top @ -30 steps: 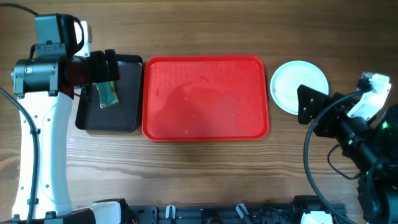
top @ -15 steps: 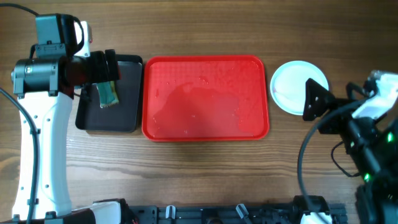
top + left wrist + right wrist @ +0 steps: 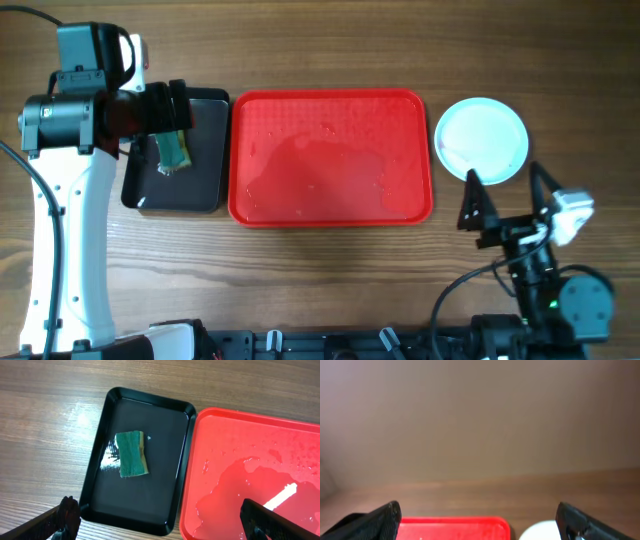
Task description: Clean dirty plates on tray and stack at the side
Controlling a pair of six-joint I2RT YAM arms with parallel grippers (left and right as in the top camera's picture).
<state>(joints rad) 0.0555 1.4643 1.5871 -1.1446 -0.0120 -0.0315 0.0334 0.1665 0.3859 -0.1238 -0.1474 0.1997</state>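
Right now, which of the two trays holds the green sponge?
The small black tray; the green sponge lies in it. The large red tray beside it holds only water.

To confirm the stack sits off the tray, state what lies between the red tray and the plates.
Only a thin strip of bare table separates tray and plates; the overhead view shows it.

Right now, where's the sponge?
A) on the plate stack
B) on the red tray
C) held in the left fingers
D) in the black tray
D: the green sponge lies flat in the black tray, beside the wet red tray.
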